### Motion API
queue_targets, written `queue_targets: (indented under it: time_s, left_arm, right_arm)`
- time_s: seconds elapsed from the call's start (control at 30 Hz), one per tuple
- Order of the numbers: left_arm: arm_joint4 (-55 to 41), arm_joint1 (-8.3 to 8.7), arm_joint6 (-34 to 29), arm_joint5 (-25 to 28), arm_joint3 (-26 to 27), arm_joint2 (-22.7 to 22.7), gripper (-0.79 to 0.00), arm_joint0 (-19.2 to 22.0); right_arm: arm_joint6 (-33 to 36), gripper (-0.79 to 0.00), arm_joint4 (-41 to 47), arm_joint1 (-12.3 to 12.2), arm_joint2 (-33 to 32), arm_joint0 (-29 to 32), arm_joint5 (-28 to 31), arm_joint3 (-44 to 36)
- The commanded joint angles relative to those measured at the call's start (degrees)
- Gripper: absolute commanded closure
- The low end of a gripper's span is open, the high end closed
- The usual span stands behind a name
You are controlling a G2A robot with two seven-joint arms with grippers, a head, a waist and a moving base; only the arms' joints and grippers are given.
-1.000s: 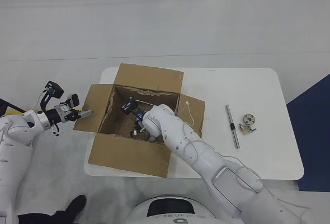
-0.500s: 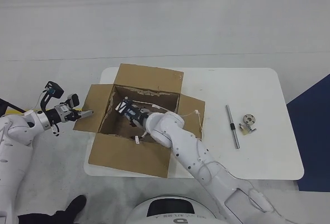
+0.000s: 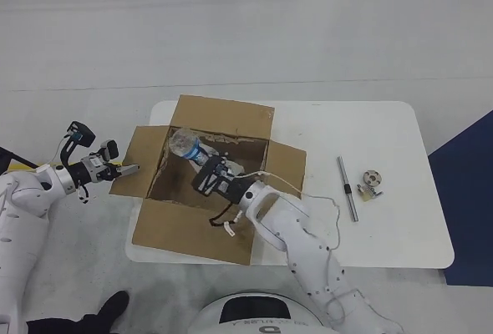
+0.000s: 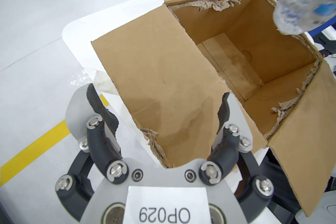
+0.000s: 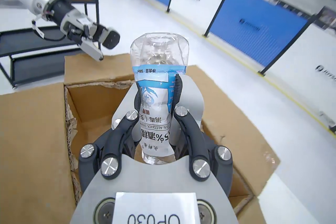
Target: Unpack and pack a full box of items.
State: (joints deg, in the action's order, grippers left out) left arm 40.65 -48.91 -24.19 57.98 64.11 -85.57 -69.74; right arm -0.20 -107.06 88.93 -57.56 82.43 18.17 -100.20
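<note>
An open cardboard box (image 3: 226, 113) stands on the left half of the white table (image 3: 380, 134), flaps spread. My right gripper (image 3: 200, 159) is shut on a clear plastic bottle (image 3: 182, 144) with a blue-and-white label. It holds the bottle above the box's far left corner, base end pointing away from the wrist. In the right wrist view the bottle (image 5: 158, 51) sticks out beyond the gripper (image 5: 157, 93), over the box (image 5: 31, 130). My left gripper (image 3: 132, 169) is open at the outer edge of the left flap (image 4: 157, 72), one finger to each side of its torn corner.
A metal rod (image 3: 348, 189) and a round metal flange (image 3: 370, 179) lie on the right part of the table. A loose white cable (image 3: 313, 199) trails from the right arm over the box's right flap. Blue barrier panels (image 5: 252, 25) stand in the room behind.
The right gripper has come up out of the box with the bottle and shifted toward the box's far left corner. The left arm has stayed where it was.
</note>
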Motion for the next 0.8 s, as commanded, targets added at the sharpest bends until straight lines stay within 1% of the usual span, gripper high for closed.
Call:
queue_targets:
  time_s: [0.0, 0.07, 0.13, 0.4, 0.47, 0.53, 0.6, 0.77]
  left_arm:
    - [0.0, 0.0, 0.0, 0.0, 0.0, 0.0, -0.785, 0.0]
    - [0.0, 0.0, 0.0, 0.0, 0.0, 0.0, -0.785, 0.0]
    - [0.0, 0.0, 0.0, 0.0, 0.0, 0.0, -0.785, 0.0]
    - [0.0, 0.0, 0.0, 0.0, 0.0, 0.0, -0.785, 0.0]
    - [0.0, 0.0, 0.0, 0.0, 0.0, 0.0, -0.785, 0.0]
    - [0.0, 0.0, 0.0, 0.0, 0.0, 0.0, -0.785, 0.0]
    - [0.0, 0.0, 0.0, 0.0, 0.0, 0.0, -0.785, 0.0]
    - [0.0, 0.0, 0.0, 0.0, 0.0, 0.0, -0.785, 0.0]
  right_arm:
    - [-5.8, 0.0, -2.3, -0.8, -1.3, 3.2, -1.1, -2.8]
    - [-9.4, 0.0, -3.6, -1.4, -2.7, 5.5, -2.3, -4.6]
    - [-11.9, 0.0, -3.0, -1.8, -3.9, 7.3, -3.2, -6.0]
    - [-12.0, 0.0, -2.6, -1.9, -3.9, 7.6, -2.9, -5.8]
    - [-11.7, 0.0, -1.3, -1.9, -4.1, 7.0, -3.4, -4.8]
    - [-14.2, 0.0, 2.1, -2.0, -5.4, 7.9, -4.3, -5.0]
    - [-17.5, 0.0, 4.0, -2.6, -8.6, 10.2, -5.5, -6.3]
    - [-24.5, 0.0, 8.0, -3.7, -16.2, 18.8, -10.3, -11.0]
